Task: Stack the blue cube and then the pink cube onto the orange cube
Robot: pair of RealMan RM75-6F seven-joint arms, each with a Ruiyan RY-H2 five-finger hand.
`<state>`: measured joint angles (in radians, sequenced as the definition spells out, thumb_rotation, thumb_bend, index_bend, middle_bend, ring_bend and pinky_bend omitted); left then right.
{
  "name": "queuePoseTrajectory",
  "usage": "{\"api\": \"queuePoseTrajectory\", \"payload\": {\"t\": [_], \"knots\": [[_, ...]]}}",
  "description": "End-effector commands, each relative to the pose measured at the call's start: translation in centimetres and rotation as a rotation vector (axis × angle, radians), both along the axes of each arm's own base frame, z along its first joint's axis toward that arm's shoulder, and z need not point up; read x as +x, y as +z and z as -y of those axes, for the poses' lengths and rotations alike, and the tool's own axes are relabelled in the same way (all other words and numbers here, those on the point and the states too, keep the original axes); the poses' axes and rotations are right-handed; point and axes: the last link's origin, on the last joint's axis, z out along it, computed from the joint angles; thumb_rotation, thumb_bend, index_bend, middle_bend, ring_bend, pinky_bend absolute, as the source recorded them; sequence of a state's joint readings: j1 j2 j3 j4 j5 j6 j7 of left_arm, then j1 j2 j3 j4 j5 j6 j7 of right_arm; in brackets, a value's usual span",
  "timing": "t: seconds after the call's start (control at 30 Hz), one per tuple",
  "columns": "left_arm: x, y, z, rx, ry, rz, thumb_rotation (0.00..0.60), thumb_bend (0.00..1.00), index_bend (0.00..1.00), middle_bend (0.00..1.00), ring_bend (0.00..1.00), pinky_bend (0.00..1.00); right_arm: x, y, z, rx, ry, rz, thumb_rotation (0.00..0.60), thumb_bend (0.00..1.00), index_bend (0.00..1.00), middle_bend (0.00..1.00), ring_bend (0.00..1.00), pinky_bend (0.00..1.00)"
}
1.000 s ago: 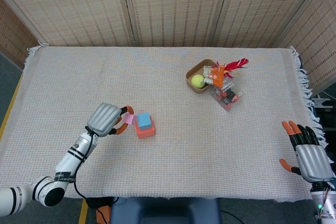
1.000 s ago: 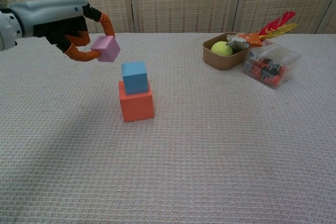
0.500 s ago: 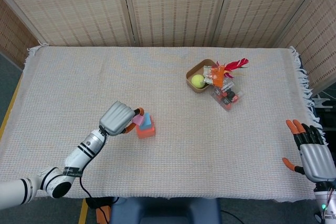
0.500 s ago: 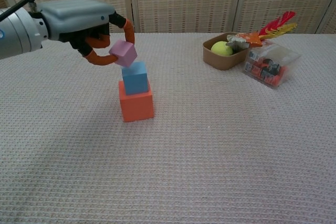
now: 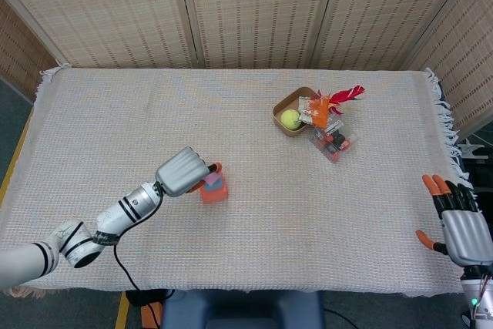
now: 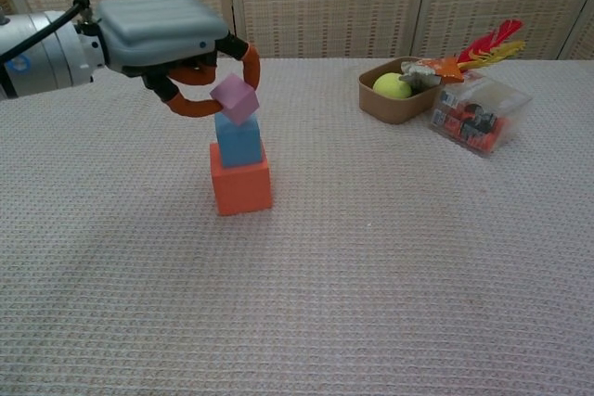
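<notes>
The left robot hand (image 6: 176, 39) reaches in from the tabletop's (image 5: 115, 129) left side and pinches the pink cube (image 6: 234, 99) between its orange-tipped fingers (image 6: 249, 67). The pink cube is tilted, one corner pointing down, and sits right over the blue cube (image 6: 238, 141); whether it touches the blue cube's top cannot be told. In the head view the pink cube (image 5: 211, 180) shows only partly past the left robot hand (image 5: 185, 171).

The blue cube stands upright on the orange cube (image 6: 240, 187), which rests on the woven cloth a little left of the tabletop's middle, nearer the front edge than the back.

The right robot hand (image 5: 461, 229) hovers beside the front right corner of the tabletop, well apart from the cubes, with its fingers spread and nothing in them; only the head view shows it.

Toward the back right, a brown bowl (image 6: 371, 101) holds a yellow-green ball (image 6: 392, 86). Just beside it stands a clear plastic box (image 6: 478, 113) of small red and dark items, with an orange packet (image 6: 436, 67) and red feathers (image 6: 492, 39) above it.
</notes>
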<state>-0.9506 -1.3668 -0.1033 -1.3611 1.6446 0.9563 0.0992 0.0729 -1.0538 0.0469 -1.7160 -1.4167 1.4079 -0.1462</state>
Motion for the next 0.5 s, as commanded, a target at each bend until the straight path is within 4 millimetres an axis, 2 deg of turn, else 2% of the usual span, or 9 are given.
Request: {"api": "queuePoseTrajectory", "payload": {"t": [0.03,0.5], "knots": [[0.08,0.23,-0.49,-0.037,-0.012,-0.025,0.6,0.39,0.49,1.0,1.0,1.0,-0.01,0.0,0.01,-0.002,-0.001,-0.001,0.6,0.12,0.0,0.0,0.0,0.0],[-0.13,1.02,-1.25,-0.028,-0.043,-0.035,0.6,0.39,0.5,1.0,1.0,1.0,-0.04,0.24,0.01,-0.018,-0.005,-0.003,0.6,0.12,0.0,0.0,0.0,0.0]]}}
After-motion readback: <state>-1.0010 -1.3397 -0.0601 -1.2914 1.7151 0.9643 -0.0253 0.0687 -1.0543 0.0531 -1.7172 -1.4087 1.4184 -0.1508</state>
